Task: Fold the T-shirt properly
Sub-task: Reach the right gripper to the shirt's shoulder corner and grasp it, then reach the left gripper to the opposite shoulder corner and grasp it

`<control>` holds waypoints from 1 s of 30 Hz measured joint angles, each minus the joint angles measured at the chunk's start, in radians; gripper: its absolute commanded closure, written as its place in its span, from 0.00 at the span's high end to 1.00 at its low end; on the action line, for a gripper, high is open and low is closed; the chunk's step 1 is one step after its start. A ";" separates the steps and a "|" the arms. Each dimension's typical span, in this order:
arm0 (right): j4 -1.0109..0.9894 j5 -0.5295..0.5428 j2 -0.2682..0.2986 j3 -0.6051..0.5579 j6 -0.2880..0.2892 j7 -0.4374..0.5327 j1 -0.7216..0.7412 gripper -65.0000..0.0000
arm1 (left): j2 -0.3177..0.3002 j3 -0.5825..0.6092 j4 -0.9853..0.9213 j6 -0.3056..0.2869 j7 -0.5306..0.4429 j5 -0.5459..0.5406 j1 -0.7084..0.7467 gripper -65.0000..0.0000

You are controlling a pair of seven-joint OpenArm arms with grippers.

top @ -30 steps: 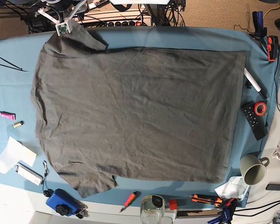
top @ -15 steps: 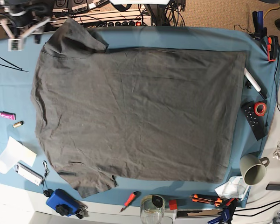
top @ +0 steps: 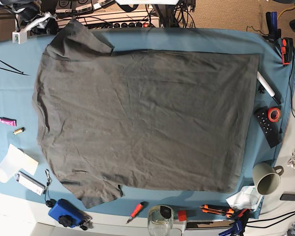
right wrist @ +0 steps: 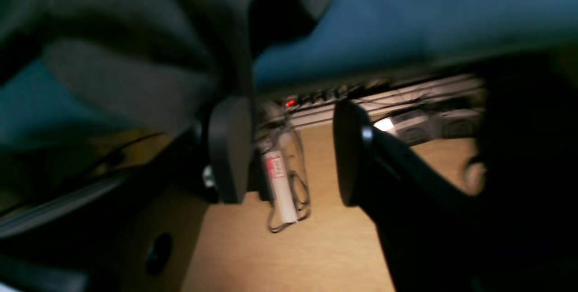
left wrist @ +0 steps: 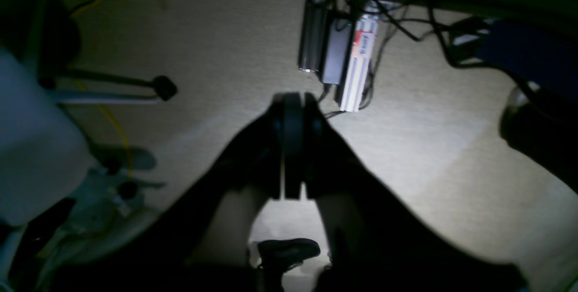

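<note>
The dark grey T-shirt [top: 142, 118] lies spread flat on the teal cloth [top: 12, 93], collar side at the left and hem at the right. One sleeve [top: 83, 42] reaches the far edge, the other [top: 95, 191] the near edge. My right arm [top: 32, 20] hangs off the table's far left corner, just left of the far sleeve. In the right wrist view my right gripper [right wrist: 289, 152] is open and empty, with the blurred T-shirt sleeve [right wrist: 135, 57] above it. My left gripper [left wrist: 293, 143] is shut on nothing above the floor and does not show in the base view.
Black zip ties [top: 10, 66], a pink tube [top: 6, 121] and paper [top: 12, 162] lie left of the shirt. A blue device [top: 64, 212], screwdriver [top: 136, 210] and jar [top: 159, 221] line the near edge. A marker [top: 268, 87], remote [top: 267, 126], tape roll [top: 274, 114] and mug [top: 266, 178] sit at the right.
My right arm has swung left, away from the far sleeve and off the table's far left corner, then drifted slightly back. The T-shirt has not moved.
</note>
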 measured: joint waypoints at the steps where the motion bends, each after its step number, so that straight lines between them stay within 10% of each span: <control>1: 0.000 0.009 0.001 0.000 0.032 -0.016 -0.002 0.45 | 0.001 0.000 0.000 -0.001 0.000 -0.001 0.000 0.00; 30: 0.000 -0.023 0.000 -0.061 0.043 0.001 0.092 0.45 | 0.003 0.000 0.048 -0.004 0.003 0.000 -0.054 0.00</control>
